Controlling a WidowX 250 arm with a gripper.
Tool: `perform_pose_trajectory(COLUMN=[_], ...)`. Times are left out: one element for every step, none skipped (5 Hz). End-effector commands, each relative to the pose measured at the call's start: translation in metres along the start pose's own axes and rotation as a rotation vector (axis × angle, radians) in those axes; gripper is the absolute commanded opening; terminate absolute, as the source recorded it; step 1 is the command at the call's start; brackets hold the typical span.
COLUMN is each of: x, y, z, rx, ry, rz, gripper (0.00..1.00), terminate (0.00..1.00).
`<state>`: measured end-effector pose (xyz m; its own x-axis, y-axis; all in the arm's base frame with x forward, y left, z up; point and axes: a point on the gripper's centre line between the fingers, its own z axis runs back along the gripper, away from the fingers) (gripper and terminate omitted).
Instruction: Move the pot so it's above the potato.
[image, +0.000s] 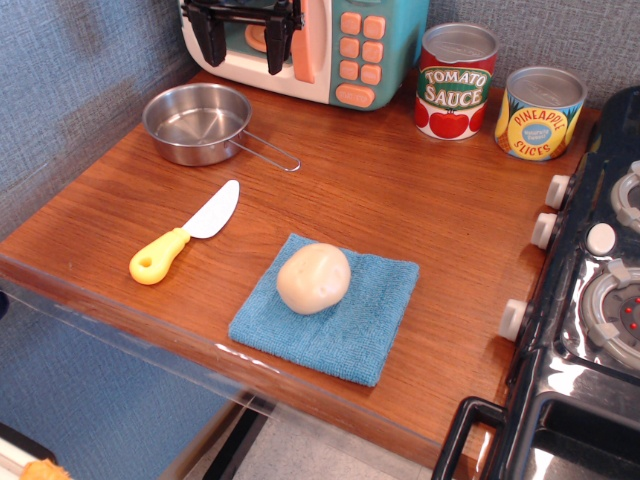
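The pot is a small shiny steel pan at the back left of the wooden counter, its thin wire handle pointing right and forward. The potato, a smooth beige oval, lies on a blue cloth near the front edge. My gripper is open and empty, raised at the top of the view in front of the toy microwave, above and behind the pot. Only its two black fingers show.
A yellow-handled toy knife lies between pot and cloth. A toy microwave stands at the back. A tomato sauce can and a pineapple slices can stand at the back right. A stove borders the right side.
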<state>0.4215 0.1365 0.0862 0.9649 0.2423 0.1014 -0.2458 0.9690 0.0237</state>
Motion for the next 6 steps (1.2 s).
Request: perform_pose_trajectory(x=[0.013, 0.007, 0.001, -0.003, -0.005, -0.007], y=[-0.005, -0.007, -0.009, -0.007, -0.007, -0.007], z=[-0.014, -0.035, -0.053, -0.058, -0.053, -0.051], rx=[0.035, 0.041, 0.060, 0.058, 0.060, 0.064], ry=[0.017, 0.027, 0.048, 0.050, 0.034, 0.031], rz=[0.010, 0.039, 0.045, 0.061, 0.061, 0.057], gripper=[1.00, 1.00, 1.00, 1.00, 0.00, 0.00], terminate=[0.00, 0.00, 0.00, 0.00, 0.00, 0.00])
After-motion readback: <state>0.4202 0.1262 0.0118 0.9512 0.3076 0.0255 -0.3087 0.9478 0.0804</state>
